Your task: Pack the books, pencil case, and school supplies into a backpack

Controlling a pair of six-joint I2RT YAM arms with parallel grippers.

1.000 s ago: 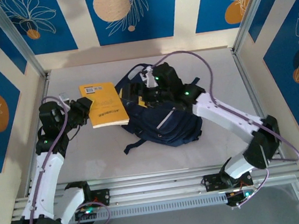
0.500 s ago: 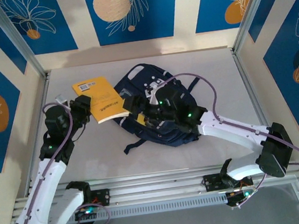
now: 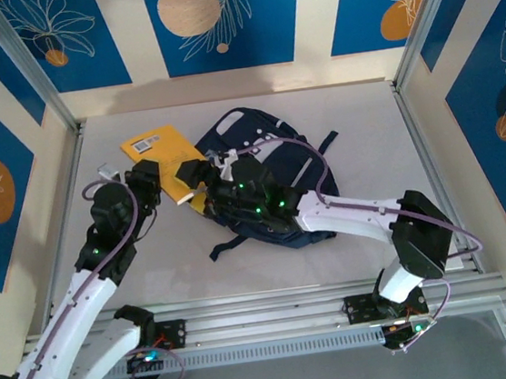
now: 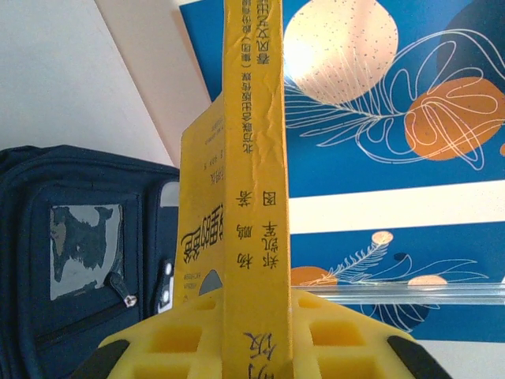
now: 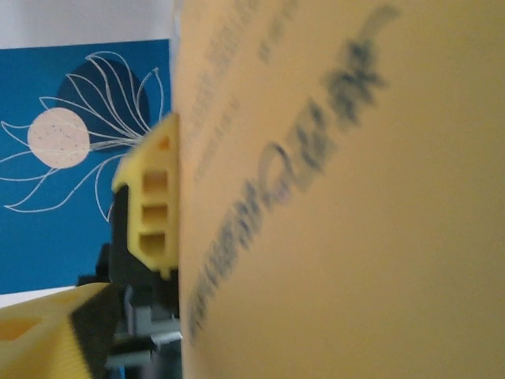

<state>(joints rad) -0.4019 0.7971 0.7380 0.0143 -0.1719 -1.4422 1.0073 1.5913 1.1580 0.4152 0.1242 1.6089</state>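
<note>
Holding the yellow-orange book [image 3: 159, 148] by its near edge in clenched jaws, the left gripper [image 3: 148, 178] has drawn it leftward. The right gripper [image 3: 194, 172] has swung over, jaws spread at its right edge, off the navy backpack [image 3: 271, 146]. This looks like a regrip before insertion.

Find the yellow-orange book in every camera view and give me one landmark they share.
Top external: the yellow-orange book lies upper left of centre, beside the backpack, gripped by the left pincer.
Left wrist: edge-on, its spine running up the middle.
Right wrist: its blurred cover spans the right side.
Shared landmark: blue wall panel with a pale disc and leaf outlines.
</note>
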